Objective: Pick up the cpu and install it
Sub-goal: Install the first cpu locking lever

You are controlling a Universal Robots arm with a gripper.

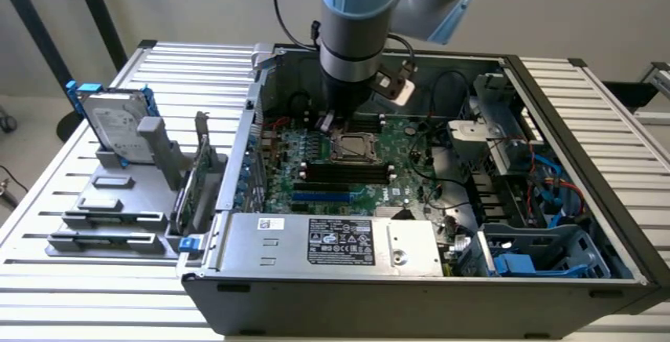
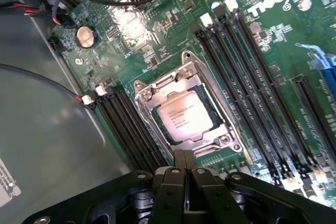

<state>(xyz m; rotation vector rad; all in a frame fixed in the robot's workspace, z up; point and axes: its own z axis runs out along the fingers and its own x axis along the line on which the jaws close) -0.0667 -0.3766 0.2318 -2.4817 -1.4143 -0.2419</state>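
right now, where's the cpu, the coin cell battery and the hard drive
cpu [image 2: 185, 120], wrist view, middle of its silver top, sitting in the socket
coin cell battery [image 2: 86, 35], wrist view, its round face
hard drive [image 1: 112, 125], exterior view, its silver face in the blue frame

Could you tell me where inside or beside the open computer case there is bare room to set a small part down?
The ribbed table beside the case on the exterior view's right is bare, as is the strip in front. The power supply's flat lid is free too. The motherboard is crowded: empty memory slots flank the cpu, with cables alongside. The parts rack is only partly full.
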